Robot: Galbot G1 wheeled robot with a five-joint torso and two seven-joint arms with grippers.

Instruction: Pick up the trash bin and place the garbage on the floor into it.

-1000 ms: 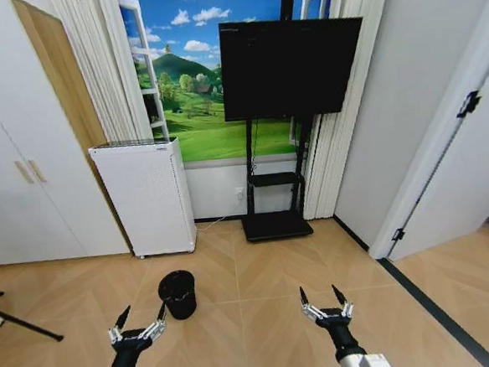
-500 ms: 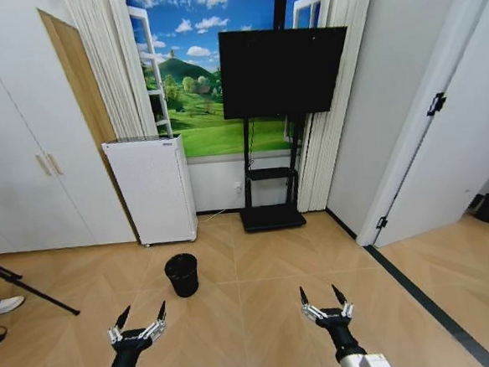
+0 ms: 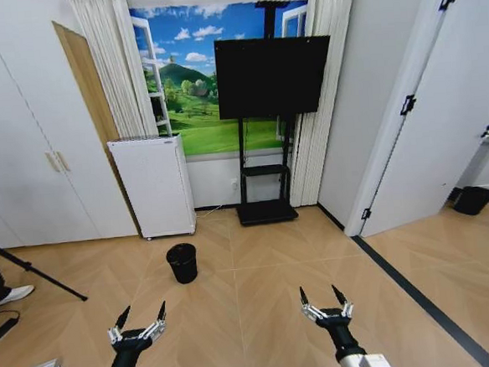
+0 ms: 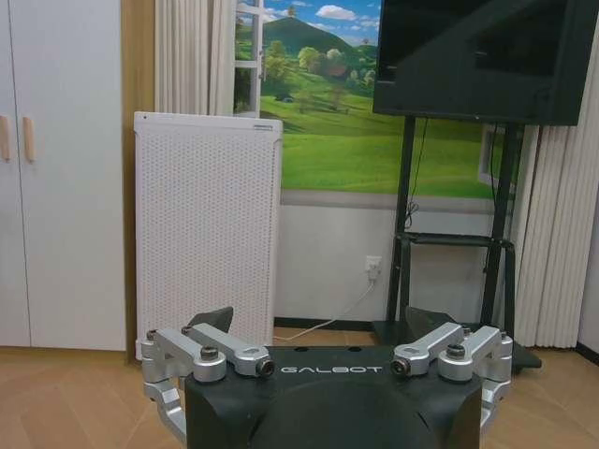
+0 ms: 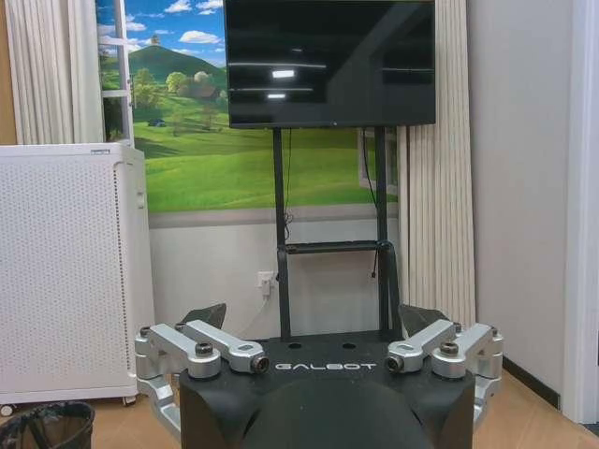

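Claws (image 3: 142,311) (image 3: 323,294) splayed; trash bin (image 3: 182,263) apparently empty.

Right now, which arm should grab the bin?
Probably left. The bin stands ahead on the left side, nearer the left pincer than the right pincer. Both pincers are open and empty, well short of it.

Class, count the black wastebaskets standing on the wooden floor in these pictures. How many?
1. The trash bin stands on the floor before the white appliance, ahead of the left claw. Others may be hidden.
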